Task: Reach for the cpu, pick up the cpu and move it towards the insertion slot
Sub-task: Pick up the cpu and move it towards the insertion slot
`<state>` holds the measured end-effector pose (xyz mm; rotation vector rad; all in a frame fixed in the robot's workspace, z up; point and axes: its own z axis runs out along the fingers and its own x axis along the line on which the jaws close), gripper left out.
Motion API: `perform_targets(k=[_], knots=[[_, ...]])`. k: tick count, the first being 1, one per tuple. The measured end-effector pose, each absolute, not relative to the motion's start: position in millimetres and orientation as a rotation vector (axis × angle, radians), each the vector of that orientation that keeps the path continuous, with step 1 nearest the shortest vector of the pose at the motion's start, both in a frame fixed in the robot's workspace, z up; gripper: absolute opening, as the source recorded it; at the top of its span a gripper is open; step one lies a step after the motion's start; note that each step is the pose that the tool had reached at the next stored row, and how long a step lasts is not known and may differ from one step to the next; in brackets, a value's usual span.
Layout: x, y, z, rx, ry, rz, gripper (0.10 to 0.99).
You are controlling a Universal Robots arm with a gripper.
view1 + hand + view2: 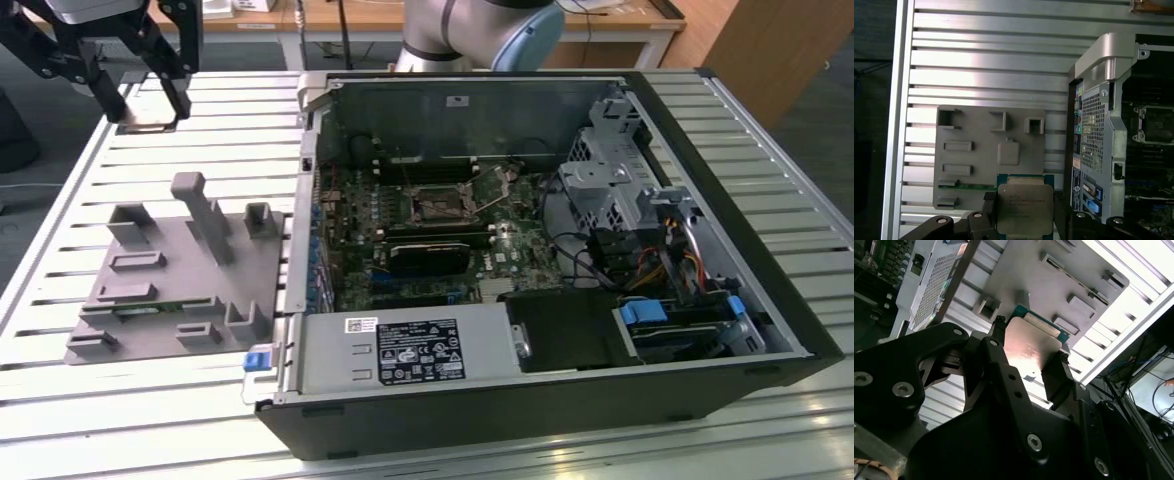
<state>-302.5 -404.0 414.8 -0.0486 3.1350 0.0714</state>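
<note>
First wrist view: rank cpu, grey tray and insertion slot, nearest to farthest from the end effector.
1. The cpu, gripped in the end effector.
2. The grey tray, on the table beside the case.
3. The insertion slot, inside the case.

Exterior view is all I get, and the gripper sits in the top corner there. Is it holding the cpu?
Observer: Yes. In both wrist views the cpu sits clamped between the fingers of the gripper, its metal top facing the first wrist camera.
Operator: What shows behind it?
Observer: In the first wrist view, the grey tray, with its square recess holding nothing.
</note>
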Motion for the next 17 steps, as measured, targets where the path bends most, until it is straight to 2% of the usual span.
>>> perform_targets(k=[17], knots=[[-287.6, -404.0, 414.9, -0.049, 3.135, 0.071, 0.541]])
